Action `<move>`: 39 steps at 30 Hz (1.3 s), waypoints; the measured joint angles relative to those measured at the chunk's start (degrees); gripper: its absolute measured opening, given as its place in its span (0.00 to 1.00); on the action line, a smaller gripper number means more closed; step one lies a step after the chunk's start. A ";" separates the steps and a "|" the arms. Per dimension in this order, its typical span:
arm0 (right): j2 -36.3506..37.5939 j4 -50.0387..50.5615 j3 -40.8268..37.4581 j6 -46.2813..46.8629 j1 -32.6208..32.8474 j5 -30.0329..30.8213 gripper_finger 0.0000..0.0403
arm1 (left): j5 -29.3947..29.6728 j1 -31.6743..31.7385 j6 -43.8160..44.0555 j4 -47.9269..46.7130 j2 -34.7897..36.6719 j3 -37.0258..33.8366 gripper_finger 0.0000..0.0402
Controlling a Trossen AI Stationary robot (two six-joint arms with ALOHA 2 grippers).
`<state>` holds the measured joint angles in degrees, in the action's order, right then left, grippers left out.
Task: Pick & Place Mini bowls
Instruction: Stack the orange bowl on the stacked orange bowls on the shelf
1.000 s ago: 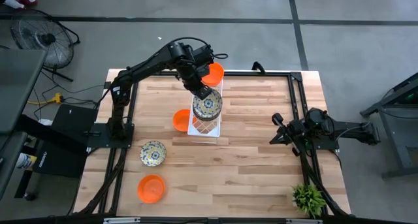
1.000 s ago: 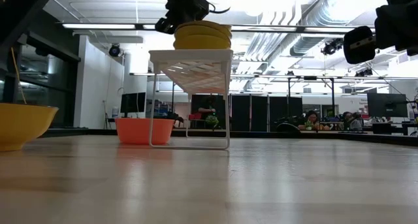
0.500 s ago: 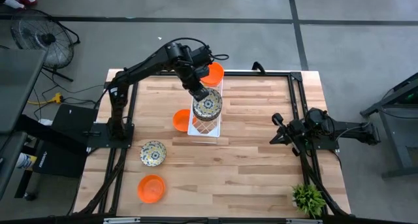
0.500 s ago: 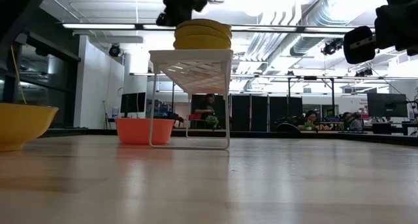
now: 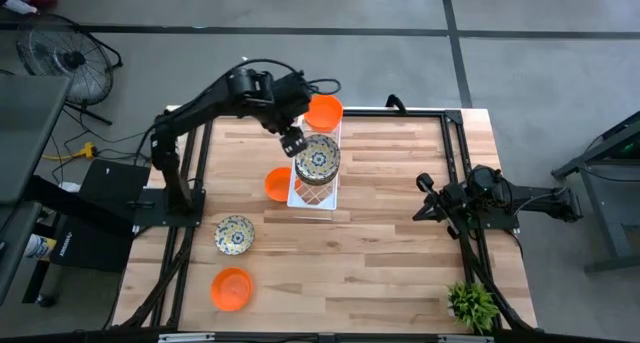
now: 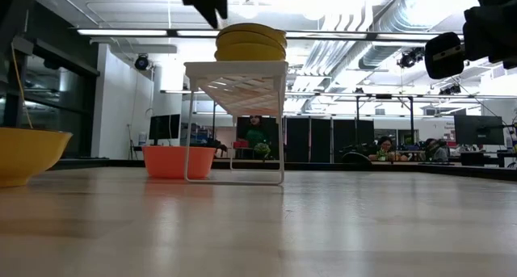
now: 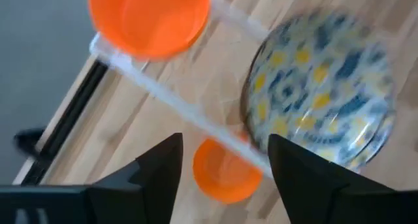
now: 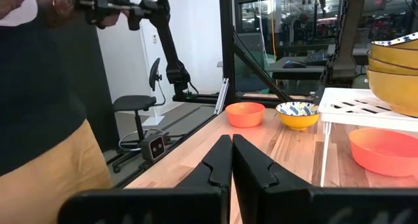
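Observation:
A stack of cream floral mini bowls (image 5: 318, 159) stands on the white lattice tray (image 5: 312, 195) at the table's far middle. It also shows in the low view as stacked mini bowls (image 6: 250, 41). An orange mini bowl (image 5: 323, 111) sits on the tray's far end. Another orange one (image 5: 277, 183) stands on the table at the tray's left side. A floral bowl (image 5: 235, 233) and an orange bowl (image 5: 232, 288) rest on the near left. My left gripper (image 7: 225, 168) hovers open, up and to the left of the stack, holding nothing. My right gripper (image 8: 232, 160) waits shut at the table's right.
A small green plant (image 5: 470, 303) stands at the near right corner. Black frame rails (image 5: 455, 173) run along the table's sides. A person (image 8: 46, 87) stands beyond the table's left edge in the right wrist view. Bare wood lies across the table's middle and near right.
My left gripper has come off the top floral bowl of the stack, risen, and drawn back toward the table's left edge. The stack has stayed in place on the tray.

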<state>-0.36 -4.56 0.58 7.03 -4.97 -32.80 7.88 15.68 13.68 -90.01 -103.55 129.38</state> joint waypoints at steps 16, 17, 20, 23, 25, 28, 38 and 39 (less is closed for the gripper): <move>-0.04 -0.28 -0.02 0.00 0.01 0.00 0.00 | 1.90 0.09 8.84 0.51 17.72 -25.62 0.53; -0.04 -0.30 -0.02 0.00 0.01 0.00 0.00 | 1.88 0.17 9.58 0.36 18.77 -27.86 0.53; -0.04 -0.37 -0.02 0.00 0.02 0.00 0.00 | 1.52 1.34 12.44 3.04 21.55 -34.49 0.53; -0.04 -0.39 -0.02 0.00 0.00 0.00 0.00 | -0.06 3.22 14.27 7.40 23.95 -41.00 0.53; -0.04 -0.42 -0.02 0.00 0.01 0.00 0.00 | -1.81 4.77 13.75 10.81 25.47 -45.07 0.53; -0.04 -0.42 -0.02 0.00 0.01 0.00 0.00 | -4.54 5.94 10.42 16.72 26.87 -50.73 0.53; -0.04 -0.46 -0.02 0.00 0.01 0.00 0.00 | -7.92 11.28 -14.49 30.28 27.76 -64.98 0.53; -0.04 -0.46 -0.02 0.00 0.00 0.00 0.00 | -8.71 11.84 -15.93 31.68 27.74 -66.12 0.53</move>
<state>-0.40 -5.02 0.56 7.03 -4.97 -32.80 -0.83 27.52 -2.25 -58.32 -75.81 63.26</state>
